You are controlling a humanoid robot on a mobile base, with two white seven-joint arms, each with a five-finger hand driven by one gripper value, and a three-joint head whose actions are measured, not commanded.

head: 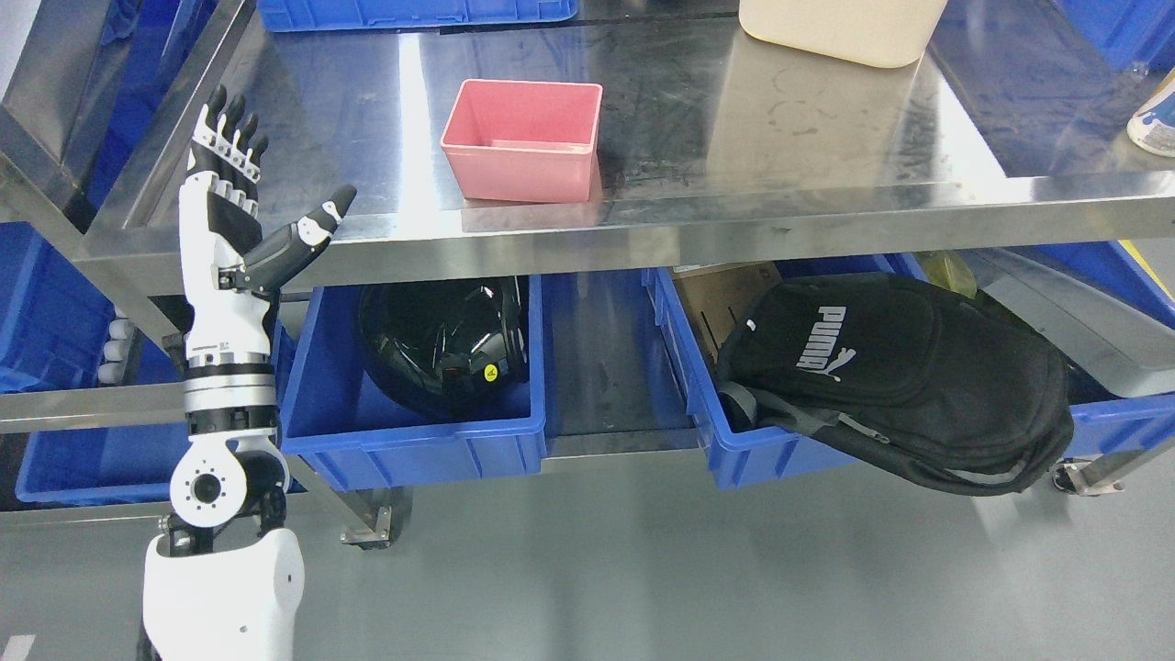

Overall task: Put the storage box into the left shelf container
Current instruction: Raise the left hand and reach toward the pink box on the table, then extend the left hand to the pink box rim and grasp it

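A pink storage box [523,140], open at the top and with nothing in it, stands on the steel tabletop [789,138] near its front edge. Below, on the lower shelf at the left, a blue container [413,441] holds a black helmet [441,344]. My left hand [246,197] is raised upright at the table's front left corner, fingers straight and thumb spread, holding nothing. It stands well to the left of the pink box and above the blue container's left rim. The right arm does not show.
A second blue bin [734,459] on the lower shelf at the right holds a black bag [900,376] that hangs over its front. A cream tub [840,28] stands at the back of the tabletop. More blue bins [55,312] sit on a rack at the left. Grey floor lies in front.
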